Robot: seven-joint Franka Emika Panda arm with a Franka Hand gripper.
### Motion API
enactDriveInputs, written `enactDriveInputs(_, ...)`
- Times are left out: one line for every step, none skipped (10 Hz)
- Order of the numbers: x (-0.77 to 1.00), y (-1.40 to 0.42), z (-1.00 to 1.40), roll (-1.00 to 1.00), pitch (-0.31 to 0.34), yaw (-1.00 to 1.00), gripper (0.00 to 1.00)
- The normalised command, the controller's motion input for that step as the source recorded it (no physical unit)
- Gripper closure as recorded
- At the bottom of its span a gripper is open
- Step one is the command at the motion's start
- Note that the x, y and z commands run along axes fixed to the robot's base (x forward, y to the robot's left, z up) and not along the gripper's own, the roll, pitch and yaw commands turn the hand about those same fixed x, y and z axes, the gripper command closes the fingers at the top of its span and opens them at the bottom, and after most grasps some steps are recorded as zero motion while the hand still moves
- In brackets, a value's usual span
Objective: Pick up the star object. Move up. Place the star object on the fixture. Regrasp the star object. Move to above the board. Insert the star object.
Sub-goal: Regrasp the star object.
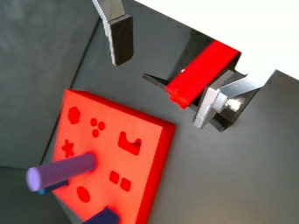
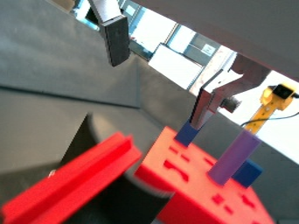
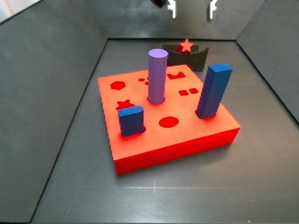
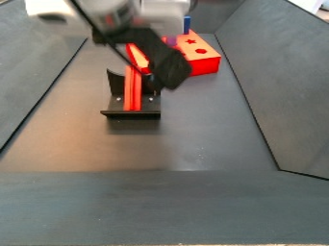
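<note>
Your gripper [image 1: 170,59] hangs just above the fixture [image 4: 133,114], jaws released, fingers [image 2: 115,42] apart & touching nothing. Star object [image 1: 201,73] lies on the fixture; board [image 3: 176,138] sits w/ purple cylinder [image 3: 156,75] & blue pegs [image 3: 214,90] upright.

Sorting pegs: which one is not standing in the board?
The red star object, resting on the fixture below the open gripper; the purple cylinder and blue pegs stand in the board.

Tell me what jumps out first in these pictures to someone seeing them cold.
The large thick red square board mid-floor, with a tall purple cylinder and two blue pegs standing in it. Next, the bright red star-section peg resting on the dark L-shaped fixture, with the gripper open above it, fingers holding nothing.
</note>
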Motion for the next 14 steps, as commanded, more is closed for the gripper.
enactDriveInputs(-0.03,0.0,0.21,-0.02,0.006,0.07,0.0)
enactDriveInputs(-0.13,-0.78,0.76,1.0,0.06,0.03,0.0)
enactDriveInputs(-0.1,-0.75,0.66,1.0,0.061,0.02,0.0)
enactDriveInputs(-0.11,-0.58,0.49,1.0,0.05,0.02,0.0)
enactDriveInputs(-0.1,-0.42,0.3,1.0,0.044,0.02,0.0)
enactDriveInputs(-0.08,-0.31,0.16,1.0,0.041,0.02,0.0)
enactDriveInputs(-0.03,-0.1,0.05,1.0,0.042,0.02,0.0)
enactDriveInputs(-0.01,-0.04,0.04,1.0,0.046,0.02,0.0)
enactDriveInputs(-0.01,-0.05,0.02,1.0,0.043,0.02,0.0)
enactDriveInputs(-0.02,-0.04,0.02,1.0,0.041,0.02,0.0)
enactDriveInputs(-0.03,-0.03,0.02,1.0,0.035,0.02,0.0)
enactDriveInputs(-0.03,-0.03,0.0,1.0,0.031,0.02,0.0)
enactDriveInputs(-0.02,-0.03,0.0,1.0,0.024,0.02,0.0)
enactDriveInputs(-0.02,-0.02,0.0,1.0,0.02,0.03,0.0)
